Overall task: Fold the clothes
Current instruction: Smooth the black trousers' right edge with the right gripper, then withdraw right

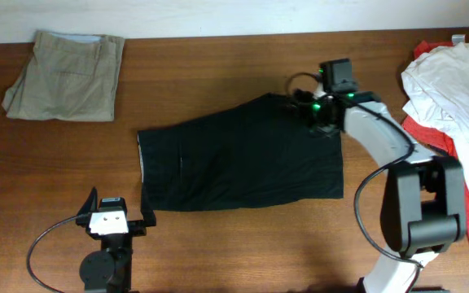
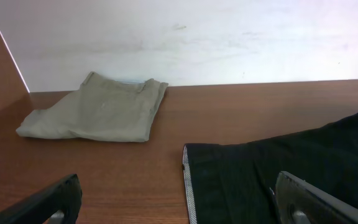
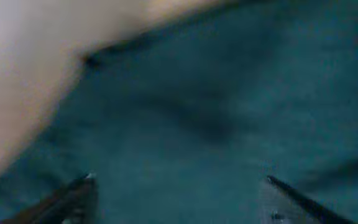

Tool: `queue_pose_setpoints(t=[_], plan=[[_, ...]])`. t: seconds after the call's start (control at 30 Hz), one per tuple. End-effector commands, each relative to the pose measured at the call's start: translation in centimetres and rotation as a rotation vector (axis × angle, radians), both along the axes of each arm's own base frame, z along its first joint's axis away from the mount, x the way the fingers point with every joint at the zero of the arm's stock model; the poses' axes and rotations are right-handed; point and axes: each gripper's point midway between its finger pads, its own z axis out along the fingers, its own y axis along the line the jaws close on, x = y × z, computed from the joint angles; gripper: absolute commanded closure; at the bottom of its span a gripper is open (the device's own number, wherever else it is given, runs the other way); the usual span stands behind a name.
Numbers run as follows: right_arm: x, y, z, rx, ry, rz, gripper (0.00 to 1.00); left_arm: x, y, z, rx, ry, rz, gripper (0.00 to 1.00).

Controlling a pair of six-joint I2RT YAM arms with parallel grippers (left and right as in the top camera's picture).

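The black shorts [image 1: 243, 155] lie spread flat in the middle of the table, pale waistband edge [image 1: 141, 163] at the left. My right gripper [image 1: 314, 114] is open and just above the shorts' top right corner; its wrist view is filled with blurred dark fabric [image 3: 216, 124] between the spread fingers [image 3: 179, 199]. My left gripper [image 1: 114, 213] is open and empty, raised at the front left of the shorts. Its wrist view shows the waistband edge [image 2: 189, 186] between its fingers [image 2: 179, 202].
Folded beige shorts [image 1: 65, 75] lie at the back left, also in the left wrist view [image 2: 98, 115]. A pile of white [image 1: 454, 81] and red [image 1: 430, 134] clothes sits at the right edge. A white wall runs behind the table.
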Motion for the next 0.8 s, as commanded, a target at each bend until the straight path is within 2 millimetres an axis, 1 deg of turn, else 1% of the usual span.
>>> queue_pose_setpoints(t=[0.0, 0.03, 0.07, 0.13, 0.2, 0.3, 0.37, 0.47, 0.53, 0.6, 0.67, 0.7, 0.73, 0.77], plan=[[-2.2, -4.6, -1.5, -0.201, 0.076, -0.018, 0.50, 0.0, -0.1, -0.2, 0.014, 0.002, -0.007, 0.01], [-2.9, -5.6, -2.1, -0.246, 0.105, -0.034, 0.56, 0.0, -0.1, -0.2, 0.015, 0.002, -0.007, 0.01], [-3.6, -6.2, -2.6, -0.267, 0.130, -0.044, 0.58, 0.0, -0.1, -0.2, 0.015, 0.002, -0.007, 0.01], [-5.1, -6.7, -3.8, -0.278, 0.177, -0.050, 0.58, 0.0, -0.1, -0.2, 0.015, 0.002, -0.007, 0.01], [-5.9, -7.3, -4.6, -0.313, 0.201, -0.056, 0.58, 0.0, -0.1, -0.1, 0.015, 0.002, -0.007, 0.01], [-8.2, -8.3, -6.4, -0.357, 0.261, -0.063, 0.58, 0.0, 0.1, -0.1, 0.015, 0.001, 0.000, 0.01], [-9.3, -9.0, -7.3, -0.349, 0.295, -0.103, 0.60, 0.0, 0.0, -0.2, 0.014, 0.002, -0.005, 0.01], [-10.4, -10.0, -7.6, -0.345, 0.339, -0.136, 0.68, 0.0, -0.1, -0.1, 0.014, 0.001, -0.007, 0.01], [-11.1, -10.4, -7.5, -0.335, 0.371, -0.189, 0.70, 0.0, -0.1, -0.1, 0.014, 0.001, -0.007, 0.01], [-11.3, -10.3, -7.4, -0.330, 0.377, -0.205, 0.72, 0.0, -0.1, -0.1, 0.014, 0.001, -0.007, 0.01], [-11.3, -9.6, -7.3, -0.333, 0.376, -0.187, 0.72, 0.0, -0.1, -0.1, 0.014, 0.001, -0.007, 0.01], [-11.3, -9.4, -7.3, -0.334, 0.376, -0.187, 0.72, 0.0, -0.1, -0.1, 0.014, 0.001, -0.007, 0.01], [-11.3, -9.2, -7.3, -0.335, 0.375, -0.185, 0.68, 0.0, -0.1, -0.1, 0.014, 0.001, -0.006, 0.01], [-11.3, -9.2, -7.2, -0.333, 0.371, -0.185, 0.61, 0.0, -0.1, 0.0, 0.014, -0.002, -0.006, 0.01]])
